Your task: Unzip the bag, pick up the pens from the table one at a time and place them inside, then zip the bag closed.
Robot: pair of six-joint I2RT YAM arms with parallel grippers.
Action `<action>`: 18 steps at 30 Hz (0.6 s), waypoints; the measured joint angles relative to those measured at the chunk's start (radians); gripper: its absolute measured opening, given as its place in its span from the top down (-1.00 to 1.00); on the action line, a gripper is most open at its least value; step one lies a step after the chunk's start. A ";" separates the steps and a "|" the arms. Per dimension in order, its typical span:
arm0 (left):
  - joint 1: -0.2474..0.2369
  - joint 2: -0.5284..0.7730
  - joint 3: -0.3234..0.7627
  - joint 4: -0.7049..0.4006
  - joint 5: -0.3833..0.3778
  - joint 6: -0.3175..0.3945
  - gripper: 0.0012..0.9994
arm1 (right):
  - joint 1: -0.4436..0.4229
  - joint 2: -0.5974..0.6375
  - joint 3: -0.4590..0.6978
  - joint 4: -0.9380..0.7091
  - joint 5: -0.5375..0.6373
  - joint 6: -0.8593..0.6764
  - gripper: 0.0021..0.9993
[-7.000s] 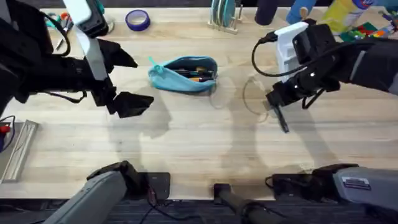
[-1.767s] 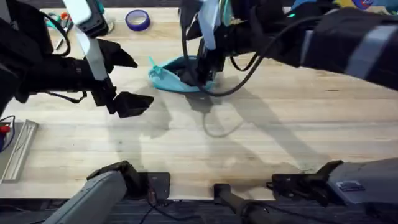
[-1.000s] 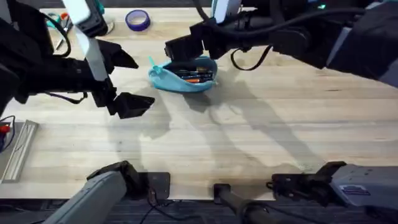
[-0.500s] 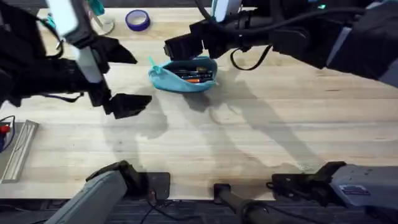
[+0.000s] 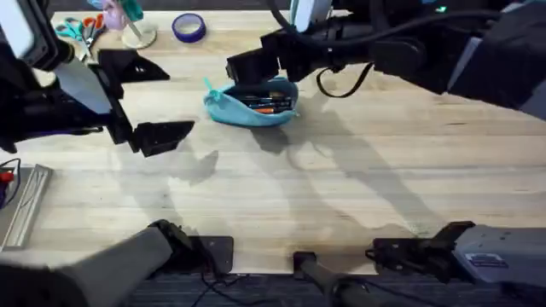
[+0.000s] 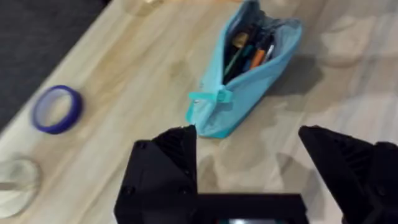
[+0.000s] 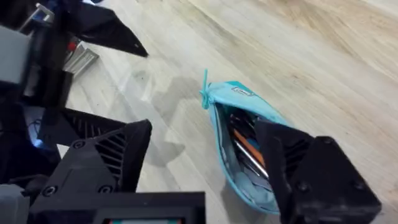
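Note:
The turquoise bag (image 5: 252,104) lies unzipped on the table (image 5: 341,188) at the back centre, its mouth gaping. Several pens (image 5: 266,102) lie inside it, dark, orange and green. My right gripper (image 5: 256,66) hovers just above the bag's far side, open and holding nothing. In the right wrist view the bag (image 7: 249,155) and its pens (image 7: 245,149) lie between and beyond that gripper (image 7: 205,165). My left gripper (image 5: 149,98) is open, to the left of the bag. Its wrist view shows the bag (image 6: 261,74), the pens (image 6: 249,53) and the teal zipper pull (image 6: 211,98) ahead of the left gripper (image 6: 249,168).
A blue tape roll (image 5: 188,27) and teal-handled scissors (image 5: 77,27) sit along the back left edge. A grey metal piece (image 5: 21,213) lies at the left edge. The wood in front of the bag is bare.
My left arm has drawn back to the left, away from the bag. The right gripper, which was down at the bag's mouth earlier, has risen and now holds still above it.

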State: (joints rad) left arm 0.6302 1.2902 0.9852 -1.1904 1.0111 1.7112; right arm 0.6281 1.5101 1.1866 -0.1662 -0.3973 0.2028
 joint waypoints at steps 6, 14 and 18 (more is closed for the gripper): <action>0.017 0.138 0.000 -0.094 0.020 0.195 -0.99 | 0.000 0.000 0.000 0.000 0.007 0.000 -1.00; 0.080 0.280 0.000 -0.091 0.050 0.326 -0.99 | 0.000 0.000 0.000 0.000 0.008 0.000 -1.00; 0.117 0.333 0.000 -0.082 0.084 0.348 -0.99 | 0.000 0.000 0.000 0.000 0.008 0.001 -1.00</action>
State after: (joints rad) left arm 0.7467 1.6234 0.9852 -1.2720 1.0954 2.0594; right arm 0.6277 1.5101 1.1866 -0.1661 -0.3893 0.2035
